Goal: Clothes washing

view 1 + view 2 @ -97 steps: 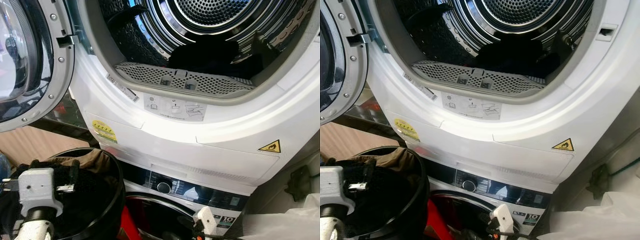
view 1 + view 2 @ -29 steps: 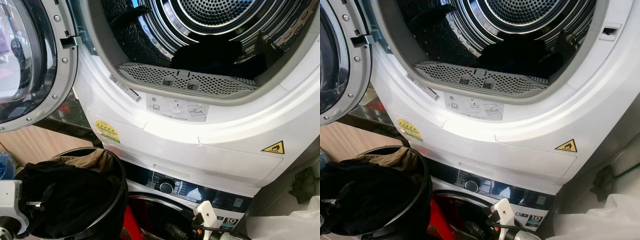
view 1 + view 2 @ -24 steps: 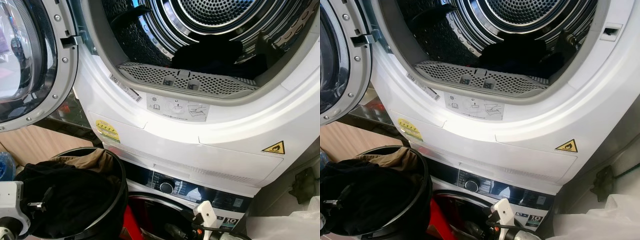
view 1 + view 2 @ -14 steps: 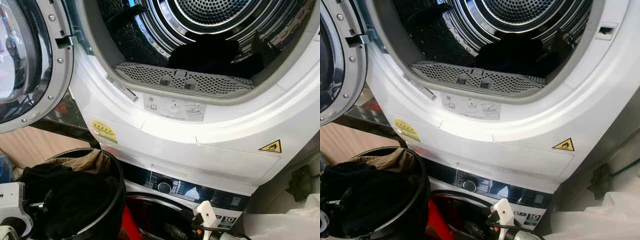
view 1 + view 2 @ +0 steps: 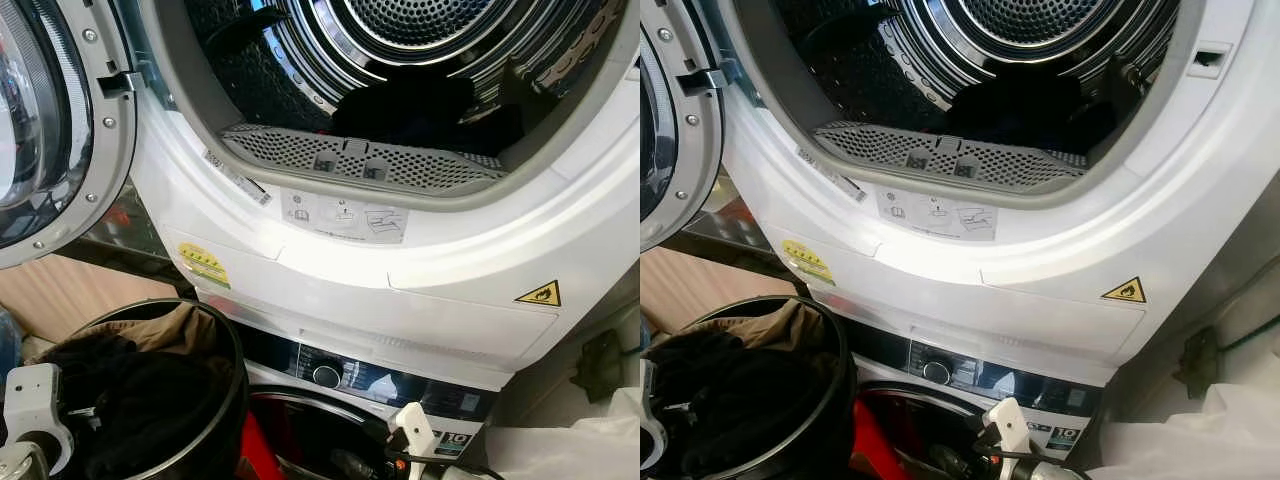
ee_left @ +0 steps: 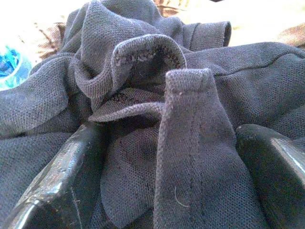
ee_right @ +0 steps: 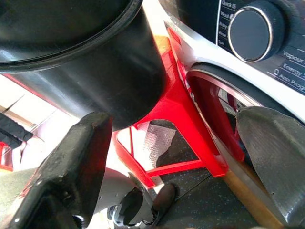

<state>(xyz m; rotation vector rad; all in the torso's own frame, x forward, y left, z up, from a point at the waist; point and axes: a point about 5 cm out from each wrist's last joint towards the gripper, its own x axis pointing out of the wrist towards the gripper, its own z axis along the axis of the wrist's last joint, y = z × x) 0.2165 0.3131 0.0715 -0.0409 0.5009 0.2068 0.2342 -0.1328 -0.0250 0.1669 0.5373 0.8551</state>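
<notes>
A black laundry basket (image 5: 236, 392) at lower left holds a dark garment (image 5: 140, 400) and a brown one (image 5: 172, 326). My left gripper (image 6: 167, 176) is down in the basket, open, with a fold of the dark knit garment (image 6: 188, 143) lying between its two fingers (image 6: 62, 176). Above, the dryer drum (image 5: 420, 30) stands open with dark clothes (image 5: 400, 105) inside behind the lint filter (image 5: 360, 160). My right gripper (image 7: 176, 157) hangs low by the washer below, open and holding nothing.
The dryer's round door (image 5: 50, 130) is swung open at the left. The washer's control dial (image 7: 250, 33) sits under the dryer. A red stool (image 7: 181, 109) stands beside the basket. White plastic sheeting (image 5: 570, 450) lies at lower right.
The camera has shifted slightly. My left wrist has edged a little further in over the basket's clothes. The right arm has stayed put.
</notes>
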